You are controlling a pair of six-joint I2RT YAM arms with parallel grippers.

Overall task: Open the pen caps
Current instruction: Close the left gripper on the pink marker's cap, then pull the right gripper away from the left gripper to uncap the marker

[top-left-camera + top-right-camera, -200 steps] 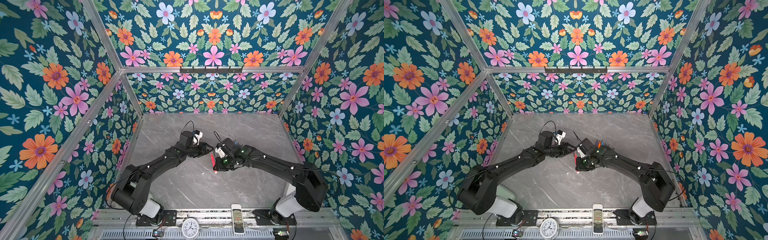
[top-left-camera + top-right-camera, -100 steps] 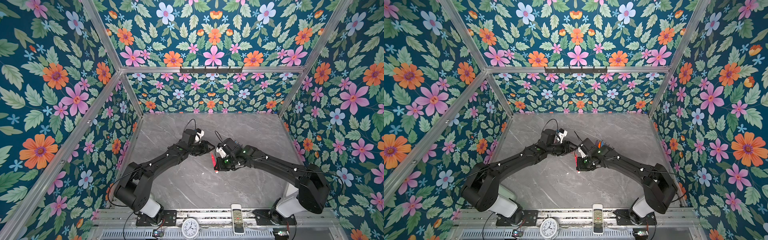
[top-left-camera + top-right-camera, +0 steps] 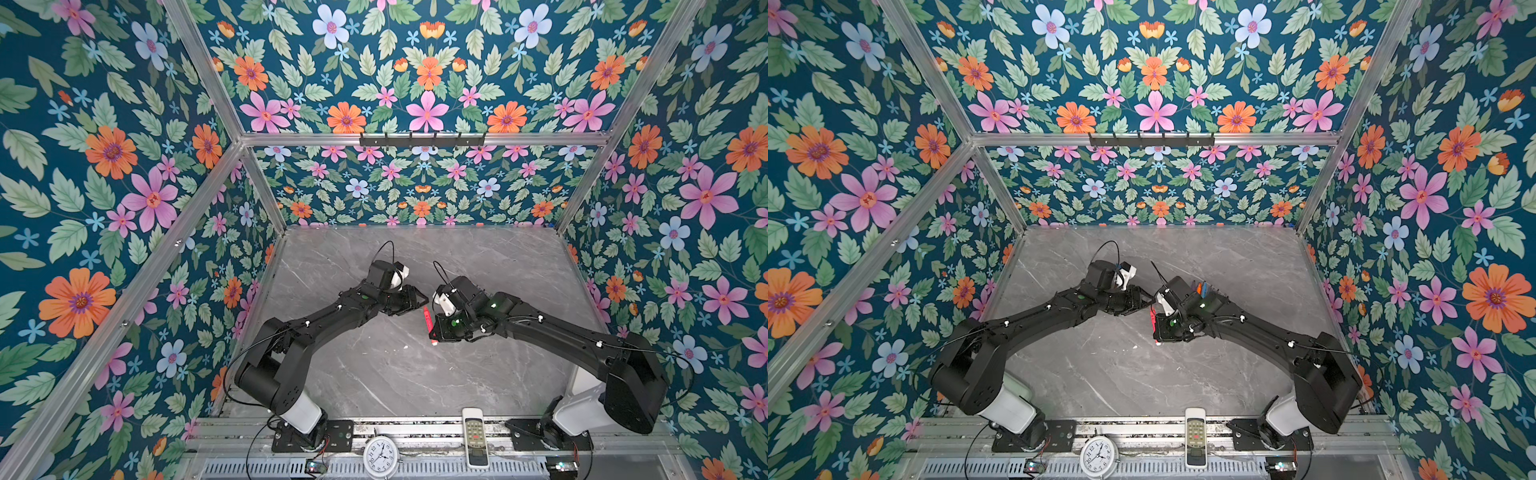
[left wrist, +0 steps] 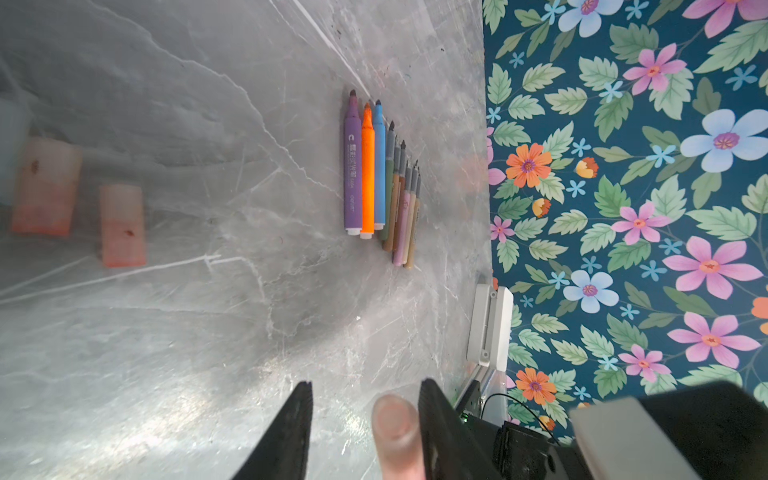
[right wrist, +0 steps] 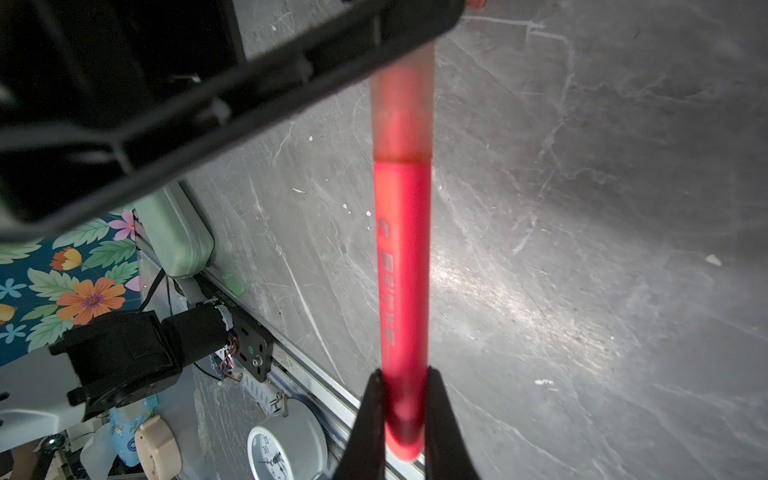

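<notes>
Grip, right: the right gripper (image 5: 404, 374) has its jaws clamped on the barrel of the red pen (image 5: 401, 270), close to its tail end.
Cap: the translucent reddish cap (image 5: 403, 112) sits on the red pen's far end, and the darker pen front shows through its wall.
Grip, left: the left gripper (image 4: 366, 386) has its jaws apart, with the cap's rounded end between them, just beside one finger (image 4: 436, 415). Whether they touch cannot be told. In the right wrist view a black finger crosses in front of the cap near its tip.
Meeting point: in both top views the two grippers face each other near the middle of the grey marble table (image 3: 395, 374), with the red pen between them.
Uncapped pens (image 4: 374, 174): a row lying side by side and touching on the table near the flowered wall, with bare tips all pointing one way. There are thick purple, orange and blue ones, then thinner green, brown, pink and tan ones.
Loose caps (image 4: 122, 226): two translucent reddish tubes, blurred, lying on the table well apart from the row.
Front rail: a white remote control (image 3: 475, 436) beside a round clock (image 3: 380, 455).
</notes>
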